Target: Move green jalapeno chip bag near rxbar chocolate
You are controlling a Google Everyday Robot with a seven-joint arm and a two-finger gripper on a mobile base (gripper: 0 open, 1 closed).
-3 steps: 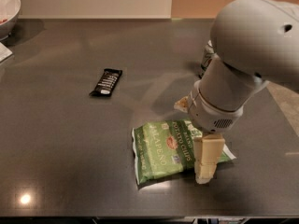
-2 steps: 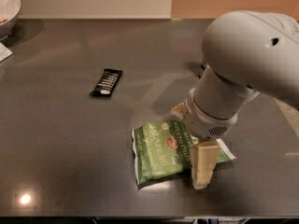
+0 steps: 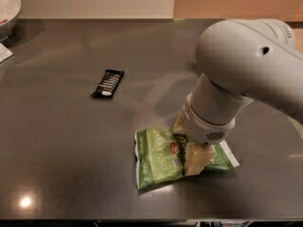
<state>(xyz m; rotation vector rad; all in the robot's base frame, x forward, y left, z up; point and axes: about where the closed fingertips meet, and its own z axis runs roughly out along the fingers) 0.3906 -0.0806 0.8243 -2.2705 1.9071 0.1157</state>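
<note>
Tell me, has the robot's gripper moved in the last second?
Yes. The gripper, down at the green jalapeno chip bag, has shifted slightly left, toward the rxbar chocolate, which lies where it was.

Single camera, set high over the near edge of the dark desk [image 3: 66,145], looks down at a slant toward the far wall [image 3: 94,1]. It sits close, so the arm [image 3: 246,65] fills the right side. The claw [image 3: 187,150] is low at centre, down on the green jalapeno chip bag [image 3: 156,157]. The rxbar chocolate [image 3: 108,83] lies farther from the lens, left of centre.
</note>
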